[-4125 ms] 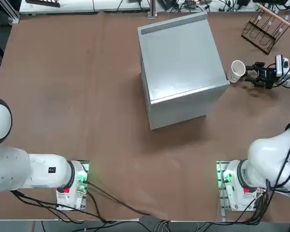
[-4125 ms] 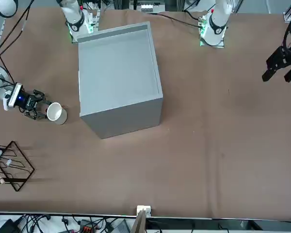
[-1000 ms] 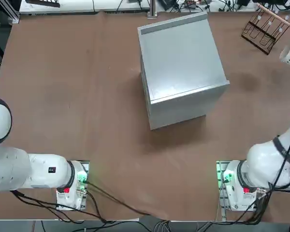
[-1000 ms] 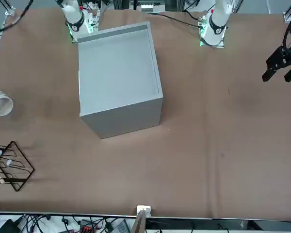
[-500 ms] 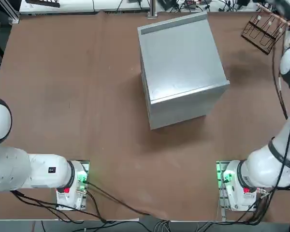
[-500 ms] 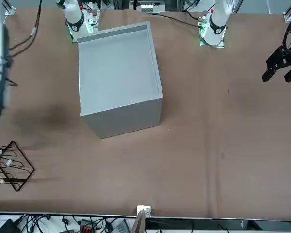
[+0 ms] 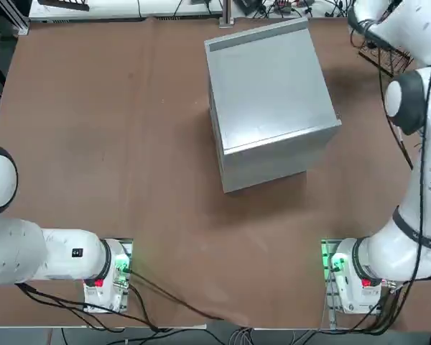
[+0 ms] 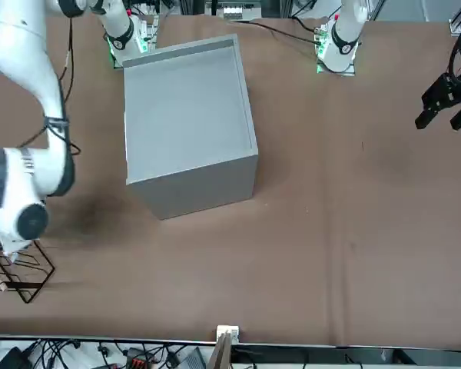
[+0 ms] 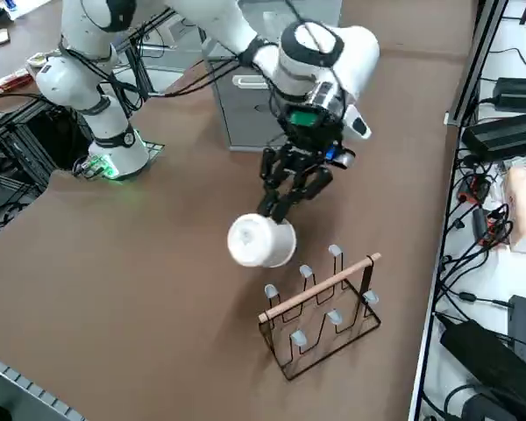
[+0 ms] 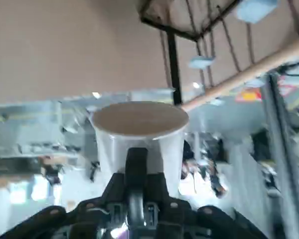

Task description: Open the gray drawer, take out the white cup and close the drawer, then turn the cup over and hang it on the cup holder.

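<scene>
With the gray drawer shut, we judge that the step in hand is turning the white cup over and bringing it to the cup holder, which stands just beside it on the table; the next move calls for us to align the rim above a free peg, then lower. The right gripper is nearly closed, its fingers clamped on the cup, which we hold above the table.

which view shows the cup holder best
The right side view: the cup holder stands there whole, wooden rod and pale-tipped hooks in plain sight. The top view has the right arm covering much of it. The front view cuts it off at the edge, partly behind the arm. The right wrist view catches only part.
</scene>
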